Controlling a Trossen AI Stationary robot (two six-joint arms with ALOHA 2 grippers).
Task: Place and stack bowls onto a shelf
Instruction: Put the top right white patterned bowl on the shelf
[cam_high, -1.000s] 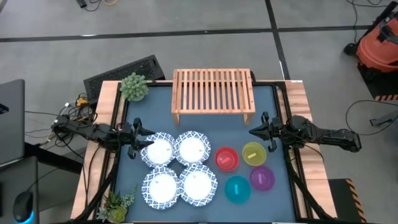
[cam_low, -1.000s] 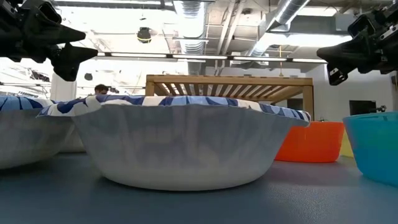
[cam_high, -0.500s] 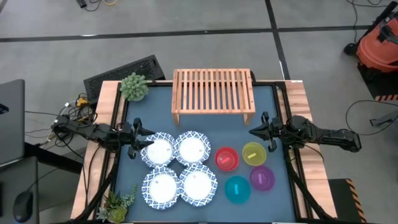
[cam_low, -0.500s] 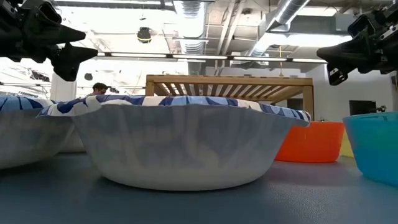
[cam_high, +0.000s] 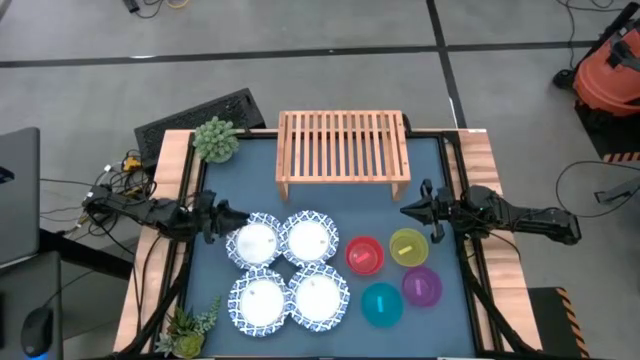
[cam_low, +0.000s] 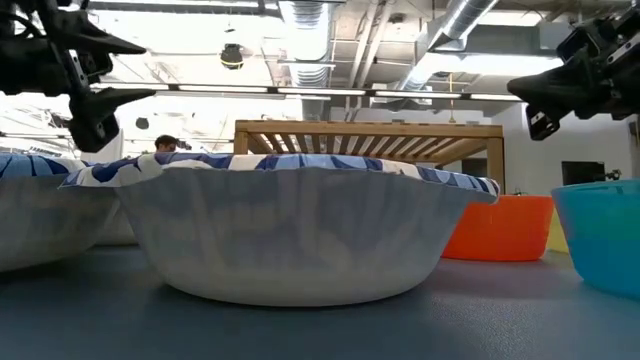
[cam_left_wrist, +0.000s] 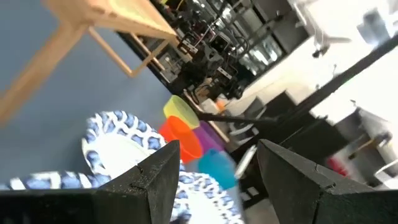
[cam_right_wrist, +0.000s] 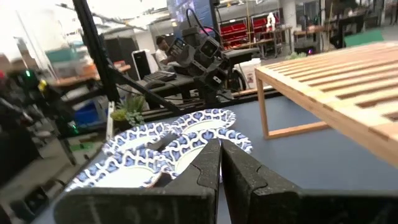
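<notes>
Four white bowls with blue patterned rims sit in a square on the dark blue table: (cam_high: 255, 241), (cam_high: 308, 238), (cam_high: 262, 302), (cam_high: 318, 297). To their right stand the red bowl (cam_high: 365, 255), yellow bowl (cam_high: 408, 246), purple bowl (cam_high: 421, 286) and teal bowl (cam_high: 381, 303). The light-wood slatted shelf (cam_high: 343, 148) stands on its legs at the far edge with nothing on it. My left gripper (cam_high: 228, 216) hovers open at the left side, just beside the far-left patterned bowl (cam_left_wrist: 118, 140). My right gripper (cam_high: 405, 210) hovers shut above the table, a little beyond the yellow bowl.
A potted plant (cam_high: 215, 138) stands at the far left corner and another plant (cam_high: 185, 325) at the near left corner. Bare tabletop (cam_high: 340, 205) lies between the shelf and the bowls. A person (cam_low: 165, 144) shows far off in the room.
My left gripper has rolled about its wrist while staying in place beside the far-left patterned bowl. The bowls and the shelf have not moved.
</notes>
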